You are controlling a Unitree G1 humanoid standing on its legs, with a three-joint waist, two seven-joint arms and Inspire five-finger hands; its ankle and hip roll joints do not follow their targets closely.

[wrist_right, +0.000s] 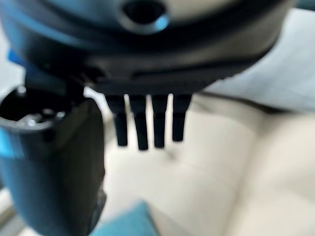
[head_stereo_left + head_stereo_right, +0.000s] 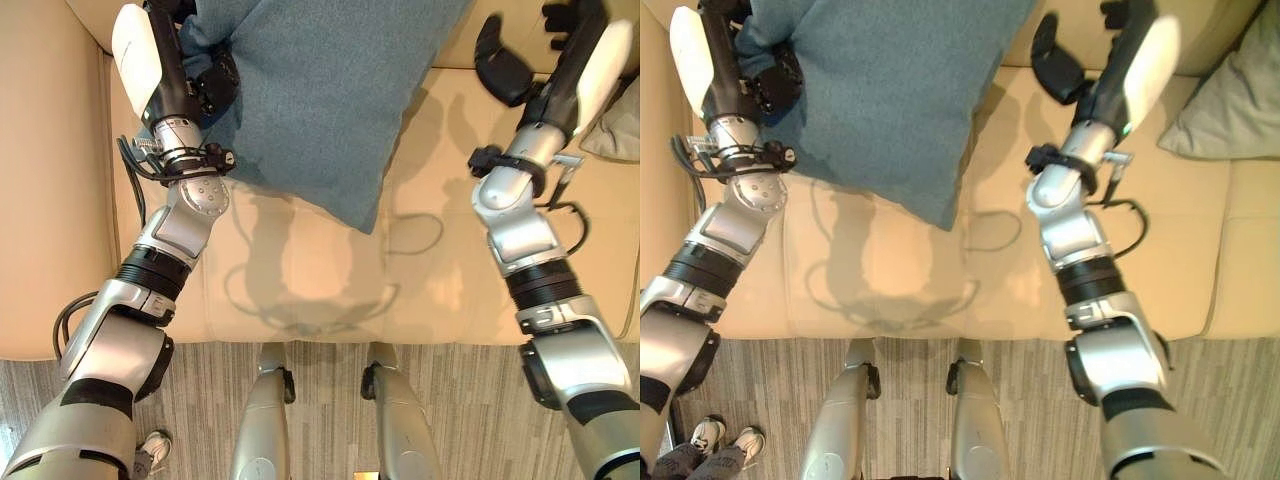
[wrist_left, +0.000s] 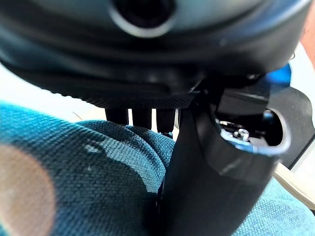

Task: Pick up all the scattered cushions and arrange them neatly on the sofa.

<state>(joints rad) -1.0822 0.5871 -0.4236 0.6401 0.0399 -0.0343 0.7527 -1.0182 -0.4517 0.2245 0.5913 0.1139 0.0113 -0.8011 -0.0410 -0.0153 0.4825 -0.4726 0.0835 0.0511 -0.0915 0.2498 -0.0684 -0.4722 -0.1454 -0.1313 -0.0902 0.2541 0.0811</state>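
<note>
I see my left hand point(image 2: 215, 80) clenched on the teal cushion point(image 2: 320, 90), which hangs over the beige sofa point(image 2: 300, 270). My right hand point(image 2: 505, 65) hovers released. A grey cushion point(image 2: 1230, 100) lies rightward; striped carpet point(image 2: 320, 400) below.

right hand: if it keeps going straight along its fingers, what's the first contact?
Probably the beige sofa: past the open right hand's fingers lies bare cushioning. The teal cushion, held by the left hand, sits off to the side. Depth unclear.
</note>
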